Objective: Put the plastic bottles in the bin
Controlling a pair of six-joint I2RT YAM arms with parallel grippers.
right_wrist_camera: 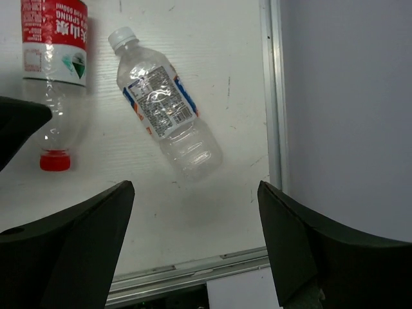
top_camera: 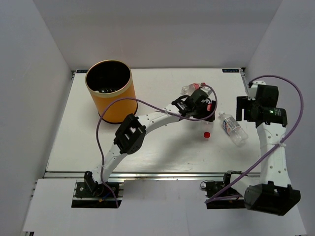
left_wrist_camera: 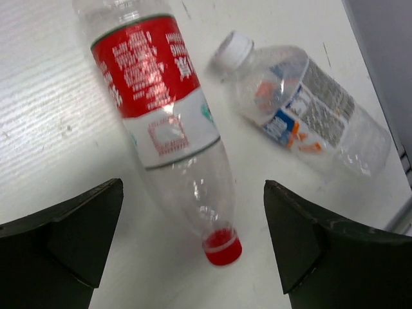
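In the top view the bin [top_camera: 115,105] stands at the upper left of the table [top_camera: 162,152]. Its inside is too dark to tell how many bottles it holds, apart from a faint greenish glint. At least two bottles lie outside it, right of centre: a red-labelled bottle [top_camera: 206,133], of which mainly the red cap shows, and a blue-and-white-labelled bottle [top_camera: 232,129] just to its right. A clear shape above the left gripper [top_camera: 202,112] may be a third bottle or part of the first. The task therefore looks unfinished, with these bottles left to carry across to the bin. The left arm stretches from its base at the lower left diagonally to the centre, with its wrist over the red-labelled bottle. The right arm rises along the right edge and bends inward, its right gripper [top_camera: 244,109] near the blue-and-white one. In the left wrist view the left gripper [left_wrist_camera: 193,187] is spread wide and holds nothing. The neck of the red-labelled bottle [left_wrist_camera: 154,96] lies between its fingers without touching them, and the blue-and-white-labelled bottle [left_wrist_camera: 309,112] is at the upper right. In the right wrist view the right gripper [right_wrist_camera: 194,187] is likewise wide apart and empty, hanging above the blue-and-white-labelled bottle [right_wrist_camera: 164,103]. The red-labelled bottle [right_wrist_camera: 55,38] is at the upper left.
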